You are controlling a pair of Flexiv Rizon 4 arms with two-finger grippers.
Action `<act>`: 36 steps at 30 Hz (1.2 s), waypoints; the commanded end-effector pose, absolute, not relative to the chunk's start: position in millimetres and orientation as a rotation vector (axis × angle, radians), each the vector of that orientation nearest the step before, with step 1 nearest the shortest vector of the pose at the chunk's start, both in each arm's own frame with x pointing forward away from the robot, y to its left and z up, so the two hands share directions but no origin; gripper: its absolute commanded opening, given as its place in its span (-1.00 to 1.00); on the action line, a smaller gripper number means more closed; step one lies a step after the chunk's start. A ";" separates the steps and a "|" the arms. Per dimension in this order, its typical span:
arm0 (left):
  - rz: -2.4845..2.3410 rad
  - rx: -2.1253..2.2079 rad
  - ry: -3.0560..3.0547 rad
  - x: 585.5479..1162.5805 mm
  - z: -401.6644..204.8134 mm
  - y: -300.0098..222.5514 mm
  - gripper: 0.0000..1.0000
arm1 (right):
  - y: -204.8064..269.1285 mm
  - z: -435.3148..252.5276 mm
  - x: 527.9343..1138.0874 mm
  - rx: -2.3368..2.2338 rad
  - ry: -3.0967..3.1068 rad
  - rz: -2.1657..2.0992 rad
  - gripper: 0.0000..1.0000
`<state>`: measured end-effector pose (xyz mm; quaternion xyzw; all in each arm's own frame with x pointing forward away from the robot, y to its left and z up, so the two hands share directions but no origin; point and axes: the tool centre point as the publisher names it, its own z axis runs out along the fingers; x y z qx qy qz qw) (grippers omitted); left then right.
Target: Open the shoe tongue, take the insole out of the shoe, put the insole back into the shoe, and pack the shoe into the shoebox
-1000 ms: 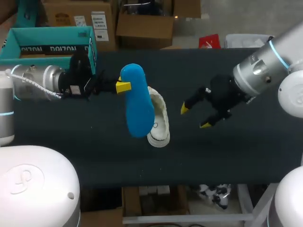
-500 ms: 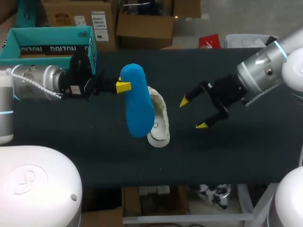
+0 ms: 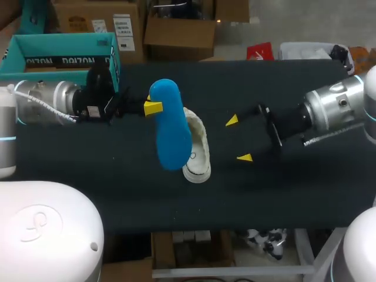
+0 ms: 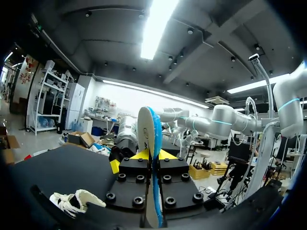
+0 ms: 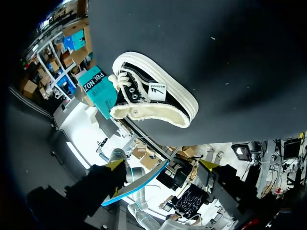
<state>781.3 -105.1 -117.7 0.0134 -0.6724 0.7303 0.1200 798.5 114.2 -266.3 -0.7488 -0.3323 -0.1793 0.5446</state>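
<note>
Head view: left jaws clamped on the blue insole (image 3: 170, 126) near its 10 o'clock end. The insole is held over the shoe (image 3: 198, 150), which is mid-tabletop (image 3: 282, 200). Right jaws spread wide at 3 o'clock of the shoe, apart from it. Shoebox (image 3: 59, 56) at the tabletop's 10 o'clock corner.
Left wrist view: insole (image 4: 152, 139) edge-on, gripped from both sides; shoe (image 4: 76, 201) lies beside the jaws.
Right wrist view: shoe (image 5: 153, 103) ahead of the wide jaws, shoebox (image 5: 100, 88) beyond it.
</note>
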 end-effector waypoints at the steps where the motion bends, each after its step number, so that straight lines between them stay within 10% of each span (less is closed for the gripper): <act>1: 2.139 0.041 -1.961 780.9 -118.9 -105.7 -1.00 | 108.0 -273.6 794.8 -1.708 -0.732 -0.457 1.00; 26: 2.228 -0.070 -2.002 786.9 -133.9 -116.4 -1.00 | 135.0 -272.8 803.2 -1.810 -0.283 -0.185 1.00; 30: 2.279 -0.151 -1.987 792.0 -146.9 -126.9 -1.00 | 141.0 -274.3 800.9 -1.815 -0.260 -0.164 0.47; 36: 2.310 -0.272 -1.965 800.1 -157.1 -137.2 -1.00 | 147.1 -280.0 801.3 -1.803 -0.231 -0.141 0.38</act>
